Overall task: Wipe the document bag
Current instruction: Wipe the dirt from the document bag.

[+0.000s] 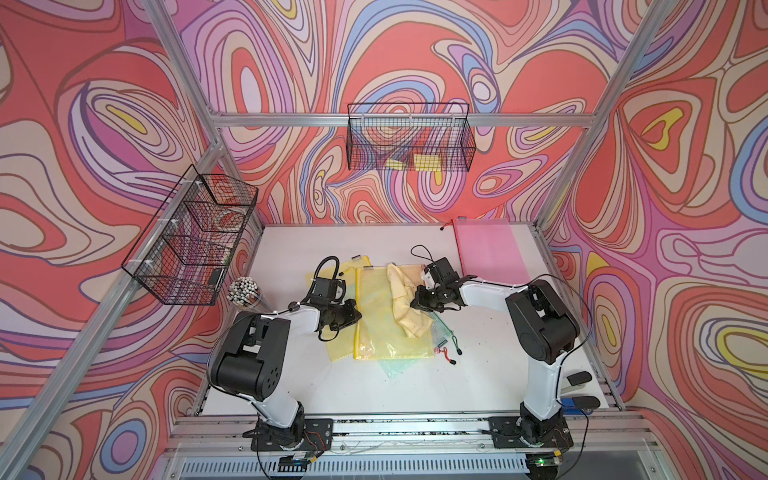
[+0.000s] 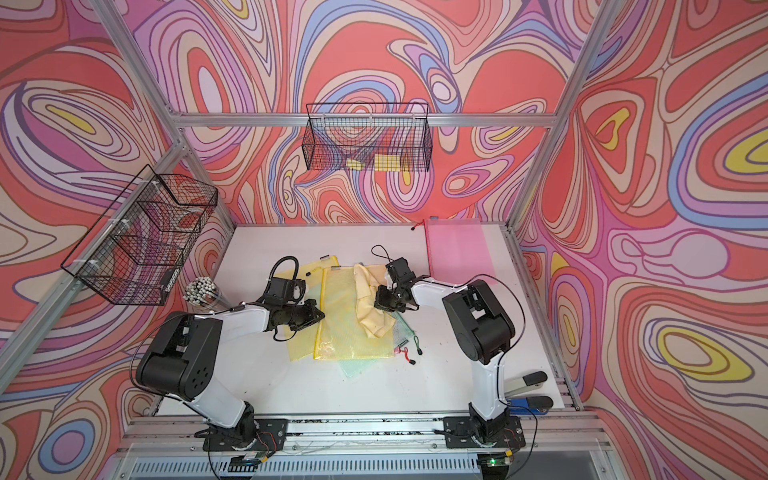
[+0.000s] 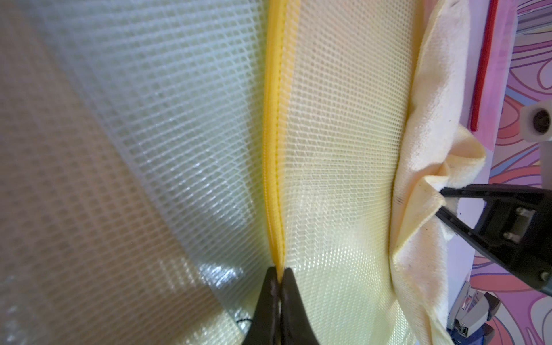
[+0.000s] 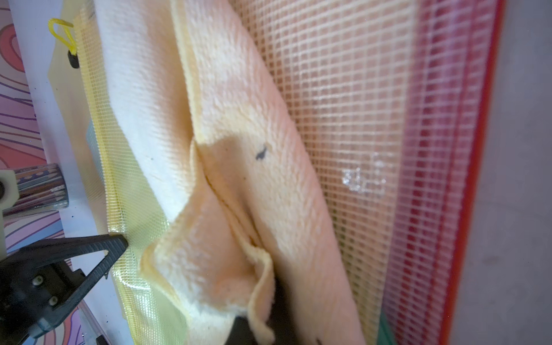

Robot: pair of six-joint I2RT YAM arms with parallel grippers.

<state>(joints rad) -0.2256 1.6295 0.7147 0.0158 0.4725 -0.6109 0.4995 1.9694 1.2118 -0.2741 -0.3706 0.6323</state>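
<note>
We are at the start of the wiping step. The document bag (image 1: 386, 328), the yellow mesh one, lies flat in the middle of the worktop (image 1: 299, 382), stacked on a paler yellow bag (image 1: 334, 347) and a green bag (image 1: 395, 368). The left tool (image 3: 279, 279) is pinched together on the bag's bright yellow zipper edge (image 3: 276, 134), which anchors the bag on that side. The right tool (image 1: 417, 302) is clamped on a fold of the pale yellow cloth (image 1: 401, 286). The cloth is draped along the bag's opposite side, touching the mesh (one end seems to reach past the bag's border). The mesh between the two tools is bare, so we judge that most of the wiping is not yet done.

The next move, as we see it, calls for the right tool to drag the cloth across the mesh toward the zipper edge with light downward pressure, while the left pinch resists the pull. The risk is that the slick stack below slides, or that the cloth bunches up instead of spreading.
</note>
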